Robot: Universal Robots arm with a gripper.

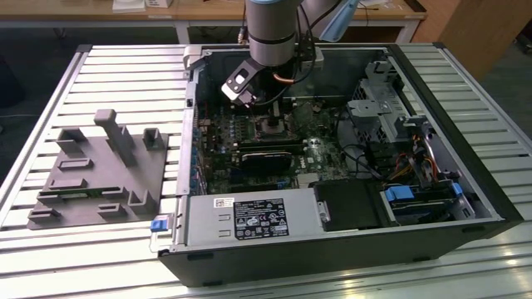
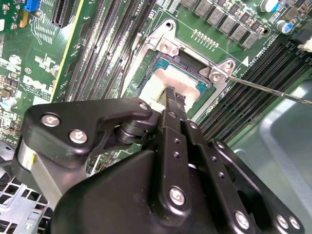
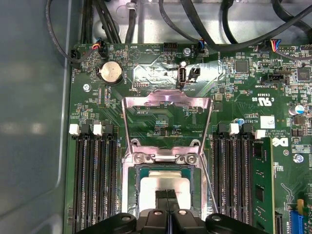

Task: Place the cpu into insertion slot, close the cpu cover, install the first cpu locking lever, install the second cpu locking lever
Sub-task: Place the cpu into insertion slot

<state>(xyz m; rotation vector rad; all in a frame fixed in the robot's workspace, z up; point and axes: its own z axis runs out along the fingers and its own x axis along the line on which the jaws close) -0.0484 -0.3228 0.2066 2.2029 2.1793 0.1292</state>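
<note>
**Shut tips over a seated chip, cover open beyond**

Pressed together at the gripper (image 3: 167,195), with nothing seen between the jaws. Poised on or just above the pale face of the cpu (image 3: 156,181); cannot tell whether touching. Directly beneath the tips, lying flat and square inside the insertion slot (image 2: 184,61), so judged already placed.

Just past the tips, on the side away from the gripper body and hinged at two screws: the cpu cover (image 3: 168,99). Swung open and leaning back off the chip, not closed. Set with its long axis running straight on from the jaws, window clear of the cpu.

Off to one flank, a thin locking lever (image 2: 273,91), standing clear of the cover and judged unlatched. Further out on both flanks, rows of long black memory slots (image 3: 92,185).
</note>
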